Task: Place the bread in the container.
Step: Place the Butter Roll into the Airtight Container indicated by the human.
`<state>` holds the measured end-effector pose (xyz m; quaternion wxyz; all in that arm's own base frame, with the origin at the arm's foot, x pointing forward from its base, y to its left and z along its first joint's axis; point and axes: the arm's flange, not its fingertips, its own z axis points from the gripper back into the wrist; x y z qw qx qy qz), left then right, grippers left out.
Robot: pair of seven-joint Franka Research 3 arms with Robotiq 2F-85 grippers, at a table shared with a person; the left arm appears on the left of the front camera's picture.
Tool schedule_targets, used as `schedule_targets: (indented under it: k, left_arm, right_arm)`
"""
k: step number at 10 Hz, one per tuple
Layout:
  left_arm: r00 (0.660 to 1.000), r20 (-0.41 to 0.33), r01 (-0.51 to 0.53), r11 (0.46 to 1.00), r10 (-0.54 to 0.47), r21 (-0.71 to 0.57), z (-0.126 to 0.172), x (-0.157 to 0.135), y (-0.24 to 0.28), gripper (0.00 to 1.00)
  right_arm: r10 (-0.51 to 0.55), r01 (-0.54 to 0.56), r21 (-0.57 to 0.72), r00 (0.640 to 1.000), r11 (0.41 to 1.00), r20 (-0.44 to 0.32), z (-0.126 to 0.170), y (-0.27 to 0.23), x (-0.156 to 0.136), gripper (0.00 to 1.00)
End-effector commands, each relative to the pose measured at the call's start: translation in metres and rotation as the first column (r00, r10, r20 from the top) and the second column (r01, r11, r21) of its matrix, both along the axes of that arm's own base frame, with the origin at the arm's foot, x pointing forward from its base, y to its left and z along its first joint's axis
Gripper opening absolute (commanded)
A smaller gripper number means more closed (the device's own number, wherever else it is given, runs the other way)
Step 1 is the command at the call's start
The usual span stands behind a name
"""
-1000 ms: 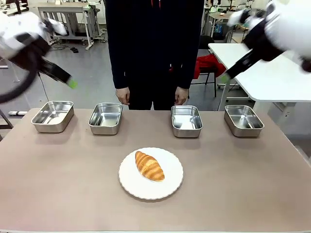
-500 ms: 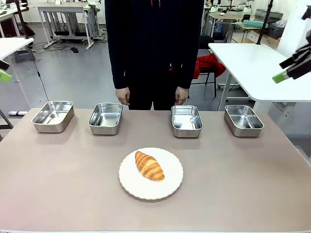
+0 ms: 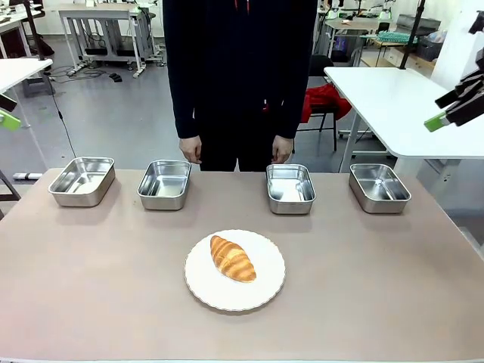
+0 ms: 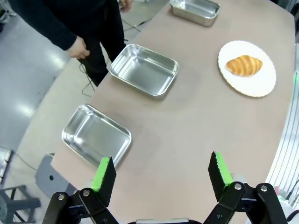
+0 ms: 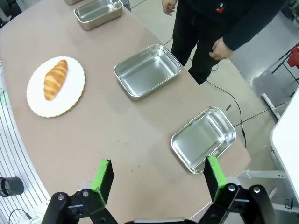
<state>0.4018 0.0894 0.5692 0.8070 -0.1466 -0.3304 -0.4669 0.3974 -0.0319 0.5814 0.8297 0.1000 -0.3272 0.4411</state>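
Bread [image 3: 233,259]: golden, ridged croissant at the centre of a round white plate [image 3: 198,290]. Its long axis runs from 11 to 5 o'clock in the front view. It is untouched, and no pan holds it.

Pans: four alike, in a row along the table's far edge. With the plate as dial centre, the outer left pan [image 3: 82,180] lies at 10 o'clock, the inner left pan [image 3: 165,183] at 11, the inner right pan [image 3: 290,187] at 1 and the outer right pan [image 3: 379,186] at 2. Nothing is seen inside any of them. Which one is the intended container cannot be told.

Left gripper [image 4: 161,163]: fingers spread wide with nothing between them, high above the table's left end.

Right gripper [image 5: 157,163]: likewise spread and holding nothing, high above the right end.

Person: stands at 12 o'clock beyond the pans, hands hanging by the table edge, well apart from the bread.

Step in hand, as judged: the reach for the bread, not yet begun. Advice:
- Descend from straight above.
- Roll the wrist so the pads close across the short width at the thick middle.
- Stop short of the plate.
- Squeeze lightly, as the crust likely crushes.
- Carry the bread above the pan's rim before lowering.

Views compared: the front view gives the whole row and its spacing from the plate. Of each gripper it gives only a part at the picture edge, so the gap is unreadable there. The wrist views supply that gap, and each takes in the three pans nearest its own arm.
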Motion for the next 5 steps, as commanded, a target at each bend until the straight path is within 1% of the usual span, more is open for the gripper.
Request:
schedule_targets:
  k: [1,2,3,4,5]
  left_arm:
    - [1.0,0.001,-0.009,0.999,0.009,-0.047,0.005,0.012,0.033,1.0]
    - [0.999,-0.02,0.029,0.995,-0.031,-0.094,0.008,0.023,0.06,1.0]
    - [1.0,0.013,-0.006,0.995,0.007,-0.101,0.008,0.029,0.077,1.0]
    - [1.0,0.023,0.015,0.993,-0.012,-0.119,0.007,0.033,0.095,1.0]
    - [1.0,0.011,0.025,0.993,-0.024,-0.116,0.003,0.037,0.109,1.0]
  right_arm:
    - [0.039,-0.039,0.08,0.999,0.996,-0.008,0.005,-0.036,0.01,1.0]
    - [0.045,-0.043,0.12,0.999,0.992,-0.016,0.006,-0.062,0.015,1.0]
    - [0.051,-0.048,0.139,0.999,0.989,-0.014,0.002,-0.076,0.019,1.0]
    - [0.062,-0.061,0.15,0.998,0.987,0.002,-0.004,-0.088,0.021,1.0]
    - [0.06,-0.06,0.148,0.998,0.987,0.003,-0.009,-0.1,0.02,1.0]
